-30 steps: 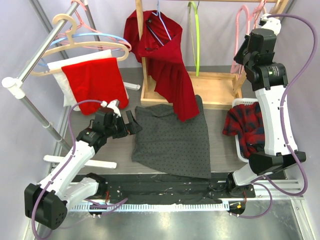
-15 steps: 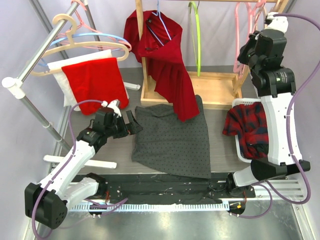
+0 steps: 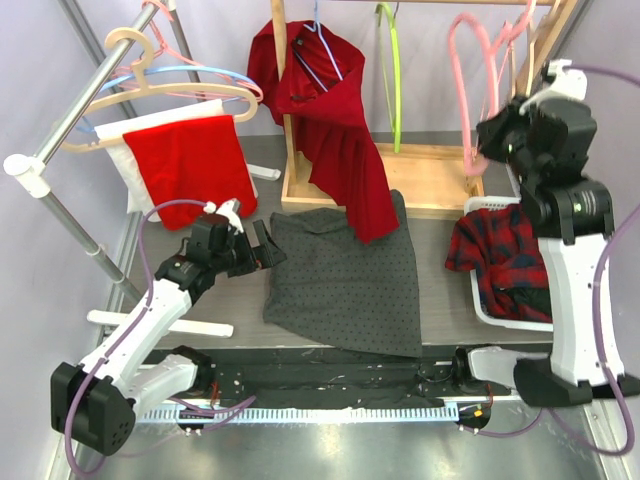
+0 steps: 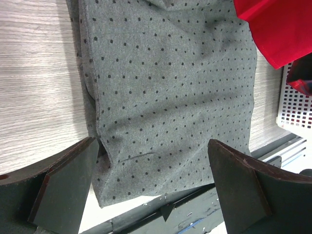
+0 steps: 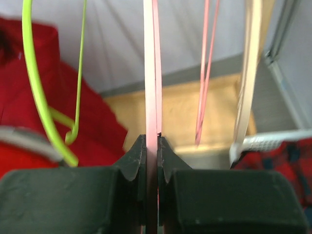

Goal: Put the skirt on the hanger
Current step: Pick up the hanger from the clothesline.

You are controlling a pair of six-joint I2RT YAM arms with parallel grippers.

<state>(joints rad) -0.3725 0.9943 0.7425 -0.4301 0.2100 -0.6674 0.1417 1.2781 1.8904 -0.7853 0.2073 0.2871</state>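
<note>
the right wrist view alone shows the right gripper (image 5: 152, 146) clamped on the thin bar of the pink hanger (image 5: 151, 73), with a green hanger (image 5: 36, 87) just left. the left wrist view shows the left gripper (image 4: 152, 146), fingers wide apart, over the grey dotted skirt (image 4: 170, 97), which lies flat on the wood-grain table (image 4: 34, 73). from above, a hanging red garment (image 3: 345, 160) overlaps the skirt's far edge. a white basket (image 3: 490, 204) of plaid cloth sits to the right. the walls are lilac.

The skirt (image 3: 345, 285) is charcoal grey, sprinkled with small black dots. The pink hanger (image 5: 151, 63) is a pale rosy shade and the green hanger (image 3: 394, 90) a bright lime. The plaid garment (image 3: 490, 255) is red checked with navy, in a white basket (image 3: 505, 321).
</note>
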